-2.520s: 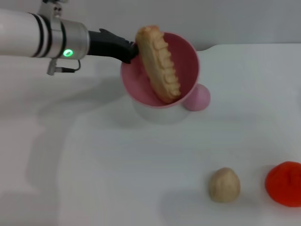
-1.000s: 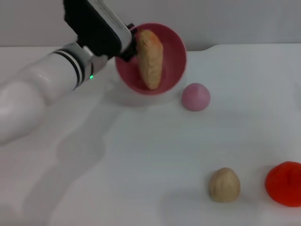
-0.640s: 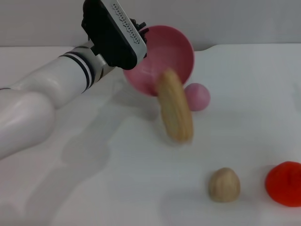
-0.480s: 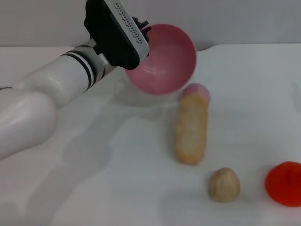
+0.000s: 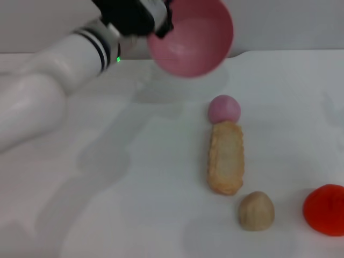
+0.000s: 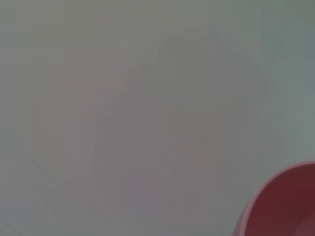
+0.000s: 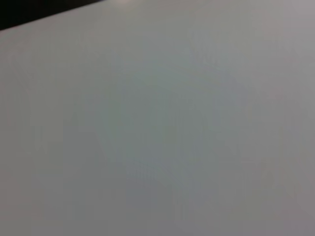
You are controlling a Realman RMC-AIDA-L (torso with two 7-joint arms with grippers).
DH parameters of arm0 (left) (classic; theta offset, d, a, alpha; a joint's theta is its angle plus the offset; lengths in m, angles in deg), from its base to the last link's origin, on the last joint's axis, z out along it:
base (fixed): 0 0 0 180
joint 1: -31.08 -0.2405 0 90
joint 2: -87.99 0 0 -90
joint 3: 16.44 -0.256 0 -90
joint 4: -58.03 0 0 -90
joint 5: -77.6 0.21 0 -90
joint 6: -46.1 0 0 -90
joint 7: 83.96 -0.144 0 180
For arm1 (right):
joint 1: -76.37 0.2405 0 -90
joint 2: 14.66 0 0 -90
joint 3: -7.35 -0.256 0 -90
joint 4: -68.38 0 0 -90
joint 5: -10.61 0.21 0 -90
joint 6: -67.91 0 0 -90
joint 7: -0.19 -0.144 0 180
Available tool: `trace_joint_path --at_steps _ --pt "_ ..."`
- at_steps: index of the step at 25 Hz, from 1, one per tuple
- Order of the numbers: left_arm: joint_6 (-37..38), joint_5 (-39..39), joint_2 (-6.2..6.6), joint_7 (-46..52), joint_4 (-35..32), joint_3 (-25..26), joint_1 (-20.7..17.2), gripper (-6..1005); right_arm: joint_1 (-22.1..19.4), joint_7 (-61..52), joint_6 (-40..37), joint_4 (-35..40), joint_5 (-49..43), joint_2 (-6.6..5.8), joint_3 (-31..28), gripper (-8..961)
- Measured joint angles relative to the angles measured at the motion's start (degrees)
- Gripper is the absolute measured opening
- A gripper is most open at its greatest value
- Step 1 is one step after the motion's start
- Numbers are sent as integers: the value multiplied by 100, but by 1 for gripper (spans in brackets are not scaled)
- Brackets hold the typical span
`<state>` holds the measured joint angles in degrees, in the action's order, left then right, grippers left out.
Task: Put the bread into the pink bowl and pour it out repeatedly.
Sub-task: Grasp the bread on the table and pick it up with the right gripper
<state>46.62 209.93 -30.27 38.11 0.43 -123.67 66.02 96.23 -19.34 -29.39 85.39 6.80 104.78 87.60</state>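
The pink bowl (image 5: pixel 191 38) hangs tipped in the air at the back of the table, its empty inside facing me. My left gripper (image 5: pixel 160 19) is shut on the bowl's left rim. A piece of the bowl's rim (image 6: pixel 280 206) also shows in the left wrist view. The bread (image 5: pixel 226 156) lies flat on the white table (image 5: pixel 134 204), right of centre, lengthwise away from me. Its far end touches a small pink dome (image 5: pixel 224 109). The right gripper is out of view.
A round beige lump (image 5: pixel 256 210) sits just in front of the bread's near end. A red-orange blob (image 5: pixel 324 209) lies at the right edge. My white left arm (image 5: pixel 43 86) reaches across the left side of the table.
The bread slid out of the tipped bowl and came to rest on the table beside the pink dome. The left arm has lifted the empty bowl higher and a little right.
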Motion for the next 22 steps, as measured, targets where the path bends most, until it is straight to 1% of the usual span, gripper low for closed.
trace_joint_path --at_steps 3,5,6,7,8,9,10,12,13,14,16,18,20,22 --pt "219 -254 5 108 4 378 195 43 182 -1 98 -290 1 0 -40 579" --pt "219 -254 5 108 4 378 195 43 249 -5 271 -398 76 0 -51 579" --pt "464 -403 12 144 4 663 317 43 271 -10 380 -433 142 1 -45 579" --pt "1055 -601 14 152 16 1186 560 43 284 -43 559 -441 262 2 -33 579" --pt "1498 -670 20 152 36 1508 706 43 298 -112 737 -445 344 2 -30 579" --pt "1498 -670 20 152 36 1508 706 43 316 -211 939 -447 409 -1 -35 579" --pt "2153 -724 29 152 98 2024 932 43 342 -394 1202 -443 436 -16 -52 579" --pt "2153 -724 29 152 98 2024 932 43 403 -788 1793 -416 449 -60 -73 579" --pt "2153 -724 29 152 98 2024 932 43 446 -956 2106 -399 443 -95 -73 579" --pt "3455 -718 60 131 404 3097 1469 43 495 -1115 2436 -382 425 -137 -65 579" --pt "4654 -560 171 82 810 4142 1969 43 572 -1328 2876 -348 352 -214 -32 579" --pt "5053 -498 243 103 894 4365 2069 43 641 -1743 3429 -214 78 -341 6 579" --pt "5355 -472 292 135 889 4449 2083 43 702 -2448 4096 22 -499 -501 12 579" --pt "5580 -467 328 179 869 4512 2051 43 825 -3405 4734 272 -1489 -693 2 579"
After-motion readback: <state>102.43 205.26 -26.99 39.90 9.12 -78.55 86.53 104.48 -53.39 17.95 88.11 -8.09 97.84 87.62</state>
